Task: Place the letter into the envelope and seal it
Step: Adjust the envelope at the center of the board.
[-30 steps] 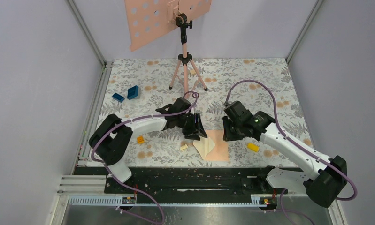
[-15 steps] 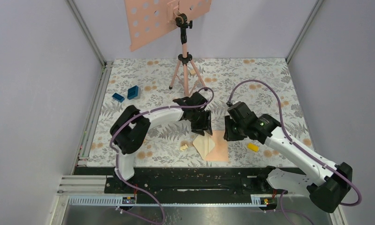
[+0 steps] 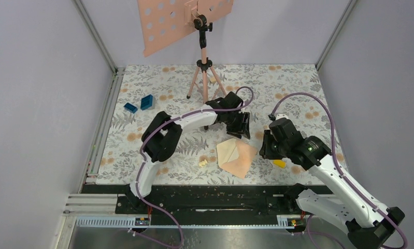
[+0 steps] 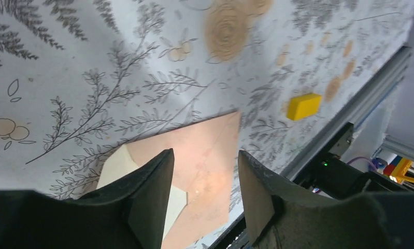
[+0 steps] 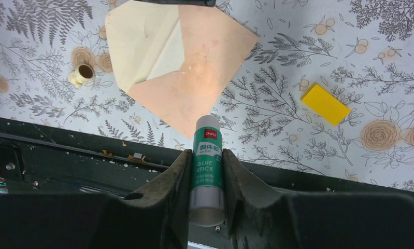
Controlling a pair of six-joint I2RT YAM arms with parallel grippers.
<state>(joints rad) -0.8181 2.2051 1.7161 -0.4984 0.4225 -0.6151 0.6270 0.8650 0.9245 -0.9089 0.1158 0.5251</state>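
The peach-pink envelope (image 3: 242, 161) lies flat near the table's front edge, turned like a diamond. A cream panel (image 3: 225, 151) covers its left part. I cannot tell whether this is the letter's back or the flap's inside. My left gripper (image 3: 239, 127) hovers over the envelope's far edge, open, with nothing between its fingers. Its wrist view shows the envelope (image 4: 211, 155) below the left gripper (image 4: 204, 154). My right gripper (image 3: 268, 148) sits just right of the envelope and is shut on a green glue stick (image 5: 207, 155). The stick points at the envelope (image 5: 204, 67) from the right gripper (image 5: 207, 153).
A yellow block (image 3: 280, 163) lies right of the envelope, by the right gripper. A small cream roll (image 3: 203, 163) lies to its left. A tripod (image 3: 205, 78) carrying a perforated pink plate (image 3: 166, 23) stands at the back. Two blue blocks (image 3: 142, 104) sit far left. The black rail (image 3: 210, 194) borders the front.
The left arm swung right and away, from the envelope's left side to beyond its far edge. The envelope turned into a diamond. The right gripper drew back to the right with the glue stick.
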